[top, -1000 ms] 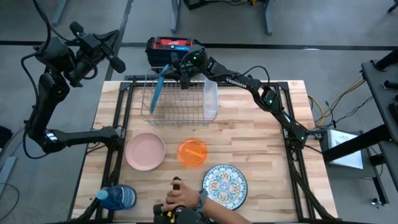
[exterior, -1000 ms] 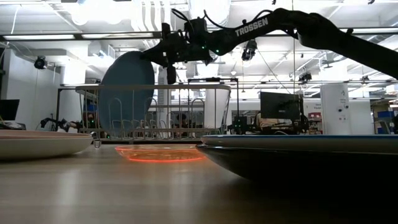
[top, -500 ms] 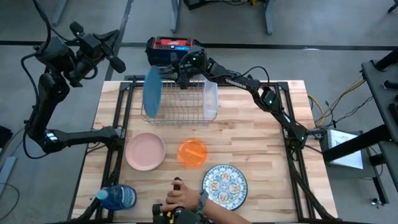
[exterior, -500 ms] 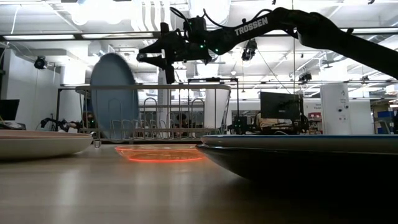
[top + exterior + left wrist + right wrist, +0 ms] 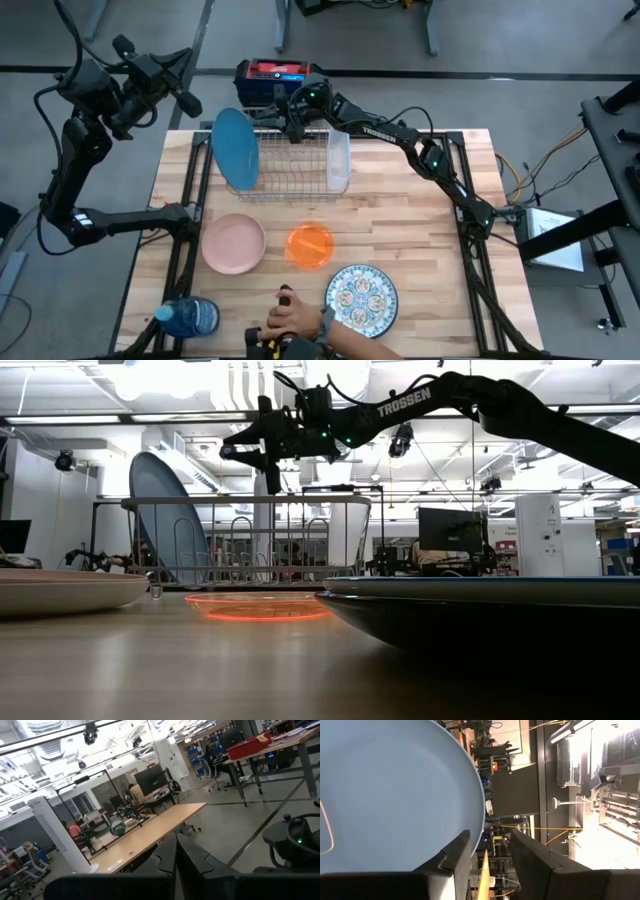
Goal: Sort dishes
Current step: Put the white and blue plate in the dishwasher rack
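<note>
A large plain blue plate stands on edge in the wire dish rack. Its lower rim is between the wires, and it leans left over the rack's left end rail. My right gripper hangs level above the rack's far edge, just right of the plate's top. It is open, and nothing lies between its fingers. The plate is just beyond them. My left gripper is shut and waits high off the table's far left corner. The pink dish, orange bowl and patterned plate lie on the table.
A clear container stands at the rack's right end. A red and black box sits behind the rack. A blue bottle lies at the near left corner. A person's hand rests at the near edge.
My right gripper has opened and let go of the blue plate without moving away. The plate has tipped toward the table's left, from nearly edge-on under the gripper to leaning over the rack's left end. Its lower rim has stayed in the rack.
</note>
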### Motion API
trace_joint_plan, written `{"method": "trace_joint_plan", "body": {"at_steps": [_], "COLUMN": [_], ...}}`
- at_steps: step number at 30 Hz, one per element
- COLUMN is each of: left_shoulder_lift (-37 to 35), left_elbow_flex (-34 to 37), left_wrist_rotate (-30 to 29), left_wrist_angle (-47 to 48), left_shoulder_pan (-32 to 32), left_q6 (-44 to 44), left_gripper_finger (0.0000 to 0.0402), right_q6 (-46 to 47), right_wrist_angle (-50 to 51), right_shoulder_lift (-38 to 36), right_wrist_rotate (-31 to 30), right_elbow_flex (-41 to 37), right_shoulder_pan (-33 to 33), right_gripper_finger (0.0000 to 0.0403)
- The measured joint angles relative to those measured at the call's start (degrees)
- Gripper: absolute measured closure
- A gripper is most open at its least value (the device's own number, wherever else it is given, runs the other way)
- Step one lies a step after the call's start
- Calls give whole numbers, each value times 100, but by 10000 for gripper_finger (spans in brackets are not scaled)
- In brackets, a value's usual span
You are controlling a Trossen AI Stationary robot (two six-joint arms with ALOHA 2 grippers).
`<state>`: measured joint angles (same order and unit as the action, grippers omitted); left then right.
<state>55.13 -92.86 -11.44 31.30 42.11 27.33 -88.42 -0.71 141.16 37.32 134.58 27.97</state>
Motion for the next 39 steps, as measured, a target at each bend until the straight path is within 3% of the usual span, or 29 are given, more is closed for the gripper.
{"method": "trace_joint_plan", "body": {"at_steps": [5,9,17,20,27,32,35,39], "left_shoulder_lift": [0,2,46,120,531,828,951,1041], "left_elbow_flex": [0,2,2,2,122,180,197,197], "left_wrist_rotate": [0,64,1338,1985,3616,3710,4074,3842], "left_wrist_angle": [29,189,455,636,869,1082,1098,1088], "left_shoulder_pan": [-2,-1,-2,-2,-83,-455,-992,-1871], "left_q6": [-39,-109,-120,-132,-547,-590,-588,-586], "left_gripper_finger": [401,401,401,401,401,401,401,401], "right_q6": [0,404,2171,2634,3695,4531,5135,5652], "right_wrist_angle": [-27,-296,-136,610,2887,4442,5331,6331], "right_shoulder_lift": [-1,-115,-1015,-1530,-2813,-3434,-3673,-3807], "right_wrist_rotate": [-12,-390,-1731,-1990,-1920,-1906,-1909,-1950], "right_elbow_flex": [0,-7,13,13,15,9,5,-11], "right_shoulder_pan": [0,2,17,20,4,-100,-151,-283], "right_gripper_finger": [277,281,311,324,371,400,400,402]}}
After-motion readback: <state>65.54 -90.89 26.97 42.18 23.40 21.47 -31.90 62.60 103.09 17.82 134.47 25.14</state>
